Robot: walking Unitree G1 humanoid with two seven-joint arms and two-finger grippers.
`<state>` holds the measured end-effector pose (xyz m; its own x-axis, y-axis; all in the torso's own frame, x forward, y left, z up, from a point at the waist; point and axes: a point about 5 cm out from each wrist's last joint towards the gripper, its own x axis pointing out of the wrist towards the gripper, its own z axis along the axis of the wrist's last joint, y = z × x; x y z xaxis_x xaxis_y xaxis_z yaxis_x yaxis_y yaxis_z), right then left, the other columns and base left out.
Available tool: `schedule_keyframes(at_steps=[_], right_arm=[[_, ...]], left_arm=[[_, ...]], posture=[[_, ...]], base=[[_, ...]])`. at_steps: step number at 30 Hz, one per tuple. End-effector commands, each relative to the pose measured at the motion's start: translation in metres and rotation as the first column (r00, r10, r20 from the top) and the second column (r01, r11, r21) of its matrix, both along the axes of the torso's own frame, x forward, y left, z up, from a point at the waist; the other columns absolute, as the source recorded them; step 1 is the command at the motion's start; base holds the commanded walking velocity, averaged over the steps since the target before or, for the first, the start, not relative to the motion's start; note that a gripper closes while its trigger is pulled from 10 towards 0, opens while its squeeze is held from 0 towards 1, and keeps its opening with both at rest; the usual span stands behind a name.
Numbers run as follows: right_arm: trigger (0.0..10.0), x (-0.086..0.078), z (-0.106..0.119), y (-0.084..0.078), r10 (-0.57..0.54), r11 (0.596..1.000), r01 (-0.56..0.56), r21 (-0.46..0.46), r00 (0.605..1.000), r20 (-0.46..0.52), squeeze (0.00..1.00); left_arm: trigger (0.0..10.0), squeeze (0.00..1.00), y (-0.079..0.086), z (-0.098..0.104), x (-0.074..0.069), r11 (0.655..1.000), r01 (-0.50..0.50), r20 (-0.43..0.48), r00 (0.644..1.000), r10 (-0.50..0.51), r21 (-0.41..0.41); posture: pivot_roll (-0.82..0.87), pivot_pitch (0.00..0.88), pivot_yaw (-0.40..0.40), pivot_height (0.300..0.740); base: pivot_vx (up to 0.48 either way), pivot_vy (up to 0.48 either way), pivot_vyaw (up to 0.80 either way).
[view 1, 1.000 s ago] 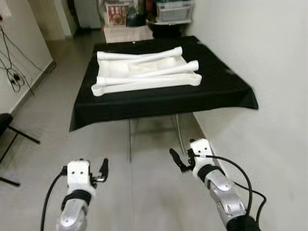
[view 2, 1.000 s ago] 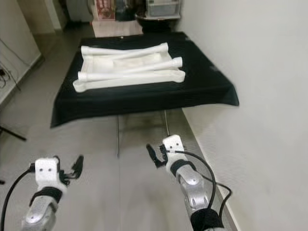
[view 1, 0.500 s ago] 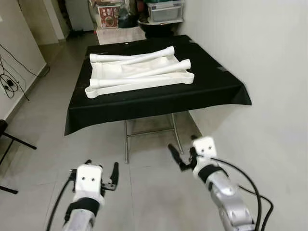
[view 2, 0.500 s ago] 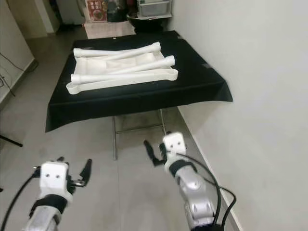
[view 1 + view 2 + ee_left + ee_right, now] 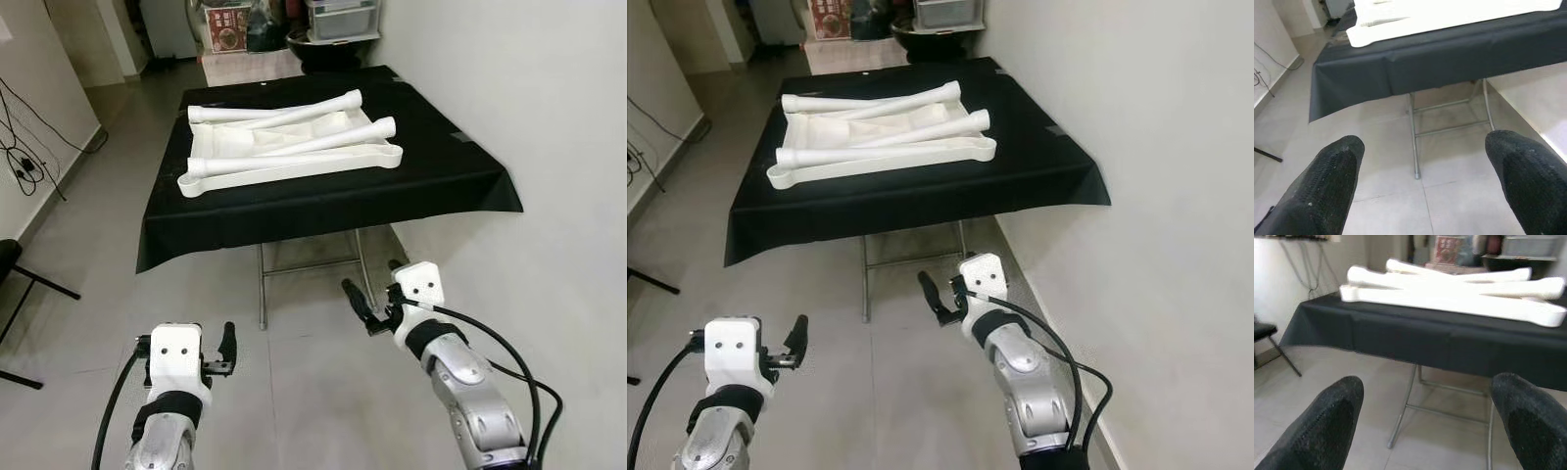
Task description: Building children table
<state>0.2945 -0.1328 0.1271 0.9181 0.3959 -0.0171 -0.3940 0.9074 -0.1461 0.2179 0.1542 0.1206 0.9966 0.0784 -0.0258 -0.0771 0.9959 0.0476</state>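
- The head's stereo pair looks forward and down from above, over both arms, at the black-draped counter [image 5: 470, 186] a little way ahead; the right eye view sits slightly shifted sideways.
- The left wrist camera looks low along its two spread fingers [image 5: 1327, 181] at the counter's front edge and metal legs [image 5: 1413, 134].
- The right wrist camera faces the same front edge from lower, sharing the white table parts [image 5: 1459, 296].
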Motion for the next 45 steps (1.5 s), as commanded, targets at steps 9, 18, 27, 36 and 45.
schedule_keyframes(at_steps=[9, 18, 27, 36, 45], right_arm=[[10.0, -0.001, -0.002, 0.014, 0.066, 0.996, -0.065, 0.055, 0.997, -0.025, 0.0], [10.0, -0.001, 0.003, 0.017, 0.125, 0.988, -0.124, 0.097, 0.992, -0.001, 0.0], [10.0, -0.001, 0.004, 0.017, 0.15, 0.985, -0.147, 0.087, 0.989, -0.019, 0.0], [10.0, -0.001, 0.004, 0.017, 0.159, 0.98, -0.153, 0.127, 0.987, -0.036, 0.0], [10.0, 0.001, 0.002, 0.014, 0.153, 0.981, -0.143, 0.134, 0.986, -0.068, 0.0]], left_arm=[[10.0, 0.0, 0.002, 0.0, 0.012, 0.999, 0.043, -0.026, 0.999, -0.043, -0.002], [10.0, 0.0, 0.0, 0.001, 0.013, 0.998, 0.069, -0.022, 0.997, -0.069, -0.015], [10.0, 0.0, -0.001, 0.003, 0.015, 0.996, 0.09, -0.019, 0.996, -0.09, -0.021], [10.0, 0.0, -0.005, 0.006, 0.018, 0.992, 0.126, -0.01, 0.992, -0.126, -0.015], [10.0, 0.0, -0.017, 0.013, 0.025, 0.975, 0.222, 0.01, 0.975, -0.222, -0.015]], posture=[[-0.06, 0.0, 0.07, 0.74], [-0.05, 0.0, 0.075, 0.74], [-0.06, 0.005, 0.074, 0.74], [-0.07, 0.012, 0.075, 0.74], [-0.07, 0.01, 0.077, 0.74]], base=[[0.0, 0.0, 0.42], [0.292, 0.0, 0.44], [0.316, 0.0, 0.44], [0.315, 0.0, 0.0], [0.318, 0.0, -0.27]])
